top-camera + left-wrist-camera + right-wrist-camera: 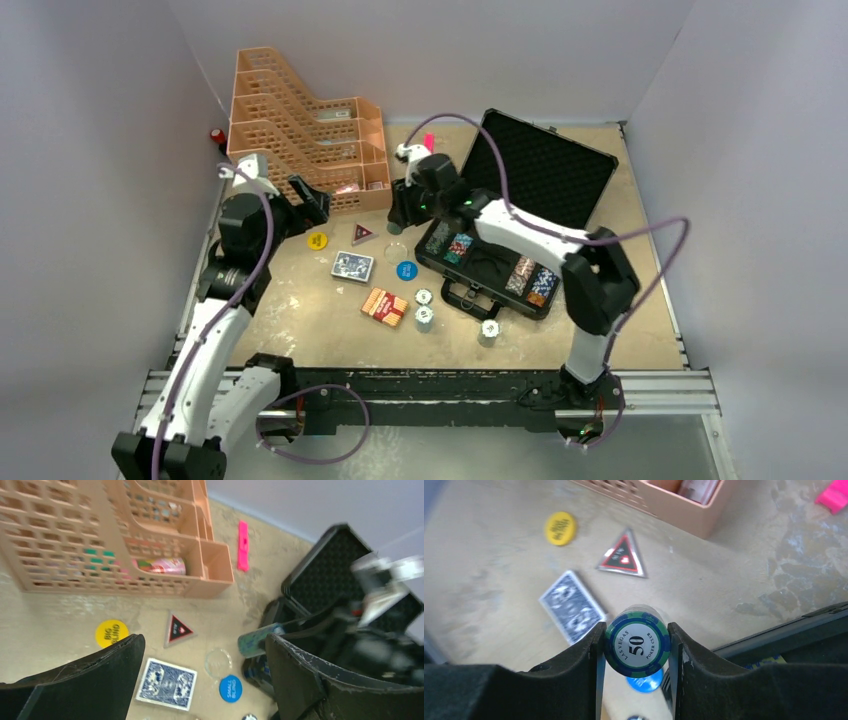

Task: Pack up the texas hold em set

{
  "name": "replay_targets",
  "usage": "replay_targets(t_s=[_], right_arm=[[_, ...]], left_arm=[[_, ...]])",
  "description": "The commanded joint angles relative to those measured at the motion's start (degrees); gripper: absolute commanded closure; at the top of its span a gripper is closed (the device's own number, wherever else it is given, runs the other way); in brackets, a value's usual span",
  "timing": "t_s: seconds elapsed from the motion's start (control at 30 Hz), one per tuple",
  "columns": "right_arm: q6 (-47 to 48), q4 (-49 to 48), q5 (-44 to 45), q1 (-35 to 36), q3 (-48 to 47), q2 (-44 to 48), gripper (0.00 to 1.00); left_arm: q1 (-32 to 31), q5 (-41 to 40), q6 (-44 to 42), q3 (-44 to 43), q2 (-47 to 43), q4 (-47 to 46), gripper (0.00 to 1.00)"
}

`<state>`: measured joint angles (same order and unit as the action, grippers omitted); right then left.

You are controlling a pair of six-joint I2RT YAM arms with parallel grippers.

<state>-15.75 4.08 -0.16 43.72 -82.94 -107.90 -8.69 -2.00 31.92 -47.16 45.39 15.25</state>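
The case (497,285) sits open on the right half of the desk (620,320), with its foam lid (545,170) propped back. Inside, there are chip rows (447,243) in the left slots and more chip rows (531,279) in the right slots. The stretch between them just looks black from up top.

The right claw (637,650) is clamped on a chip roll (637,647), green and blue with a "50" face. It's held sideways just off the case's left end, above the desk rather than in a slot. The left claw (202,647) is spread wide with nothing in it, hovering near the orange organizer (300,130).

The organizer's front bin has something pink (160,566) lying in it, but I can't tell what it is.

Loose on the desk:
- a yellow big blind button (317,240)
- a triangle marker (362,234)
- a blue deck (353,266)
- a red deck (384,306)
- a small blind button (406,270)
- three short chip stacks, two side by side (424,308) and one nearer the case's front (489,330)
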Motion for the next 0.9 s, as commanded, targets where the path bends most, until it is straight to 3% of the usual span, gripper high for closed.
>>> replay_targets(t_s=[0.0,0.27,0.47,0.63,0.77,0.87], right_arm=[[-3.35,-9.76,-19.19,-5.11,5.89,11.79,0.86],[-9.57,-14.81,-39.14,-10.99,13.94,21.2,0.85],[-23.93,-27.81,-51.03,-14.2,20.88,24.99,0.87],[-34.31,-35.39,-55.39,-15.18,23.68,25.38,0.87],[-40.28,-41.27,-56.73,-15.69,25.84,26.22,0.88],[-44.53,-46.29,-57.77,-15.73,27.0,25.8,0.88]], left_arm=[[0.34,11.3,1.81,-2.9,4.92,-4.3,0.11],[-2.93,27.39,5.45,-2.79,10.72,-10.77,0.13],[-9.32,33.43,-0.06,-2.22,11.74,-12.93,0.2],[-12.98,34.15,-5.09,-3.6,13.35,-9.95,0.24],[-13.8,40.32,-2.07,-3.83,14.05,-12.83,0.23],[-15.15,40.38,-0.97,-3.55,14.32,-13.98,0.23]])
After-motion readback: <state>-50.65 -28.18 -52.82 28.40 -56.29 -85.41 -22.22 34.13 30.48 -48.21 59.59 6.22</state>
